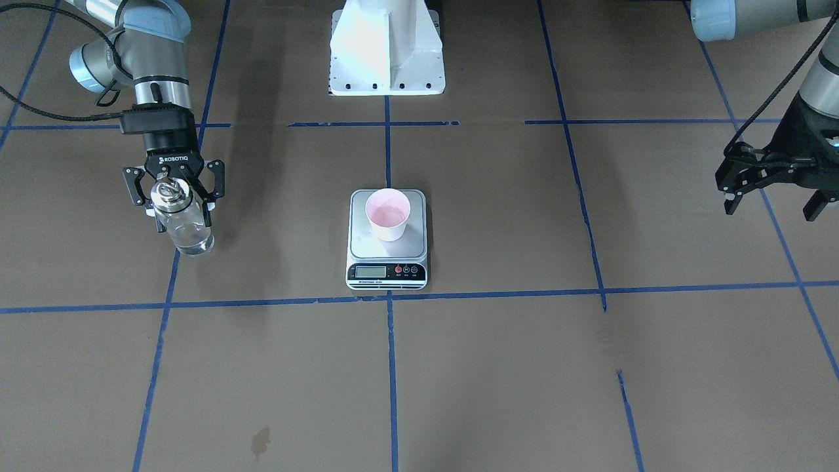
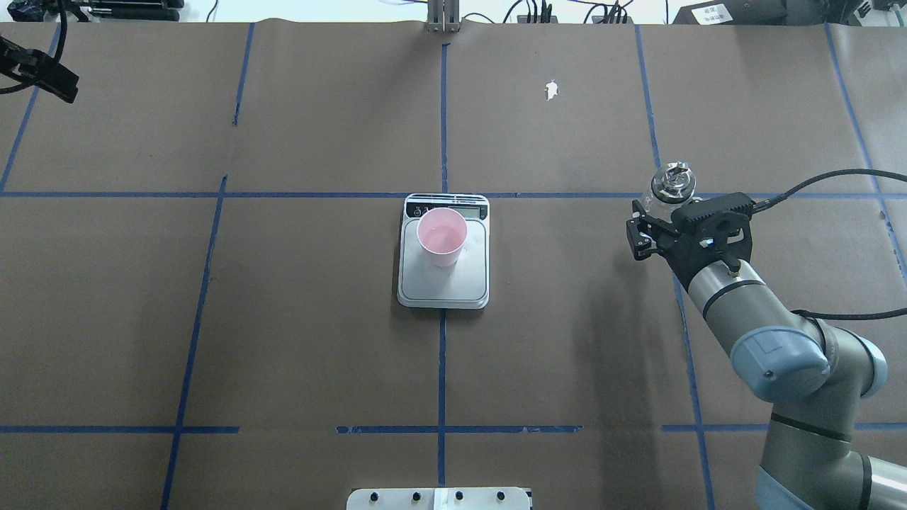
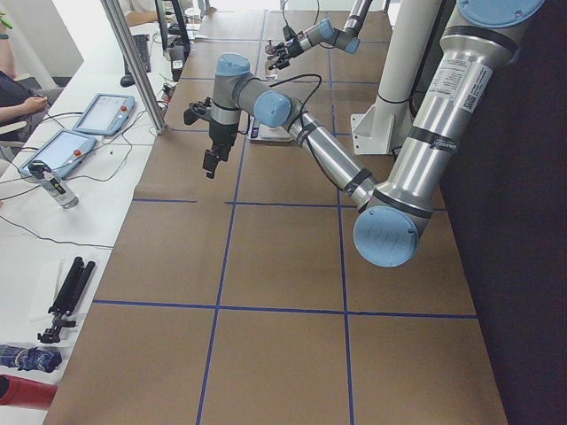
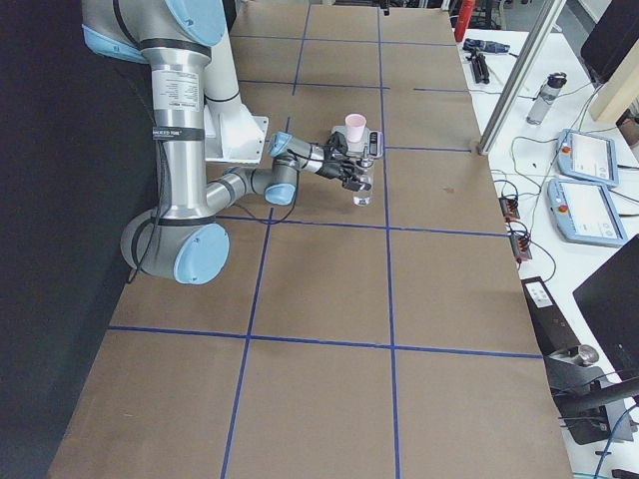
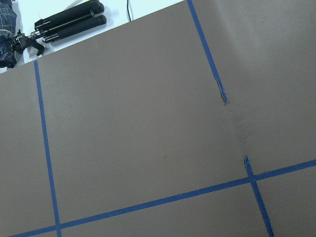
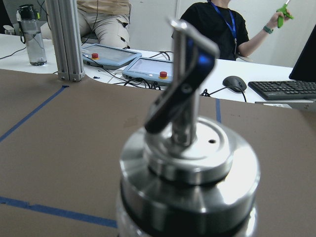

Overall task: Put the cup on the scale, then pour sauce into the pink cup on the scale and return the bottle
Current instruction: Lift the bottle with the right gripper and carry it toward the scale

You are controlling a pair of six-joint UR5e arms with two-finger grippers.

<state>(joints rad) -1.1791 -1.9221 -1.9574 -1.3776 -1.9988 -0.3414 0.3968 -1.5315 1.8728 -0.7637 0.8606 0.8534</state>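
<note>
The cup (image 1: 388, 213) stands upright on the steel platform of the scale (image 1: 367, 248), at the middle of the front-facing frame. No liquid shows in its pink bottom, so I judge placing done and pouring still to come, and the step in hand to be bringing the bottle (image 1: 185, 226) to the cup.

The right arm (image 1: 154, 65) comes down at the upper left of that frame. Its jaws are closed round the bottle's upper body just under the silver cap, and the spout fills the right wrist view. The bottle is close to upright, well apart from the scale, over a blue tape line (image 1: 169, 288). A little sauce (image 1: 191, 244) lies in its base. Whether the base touches the table (image 1: 498, 367) I cannot tell.

The next move probably calls for carrying the bottle over to the cup on the scale, then tilting it to pour. The left arm (image 1: 816, 85) hangs at the right edge, its jaws wide apart and empty.

The table is covered in brown paper gridded with blue tape, with a dark stain (image 1: 260, 440) at the lower left. Beyond it a white side bench carries control tablets (image 6: 148, 66), a keyboard (image 6: 284, 89) and a mouse (image 6: 233, 83). People (image 6: 217, 29) sit there.
</note>
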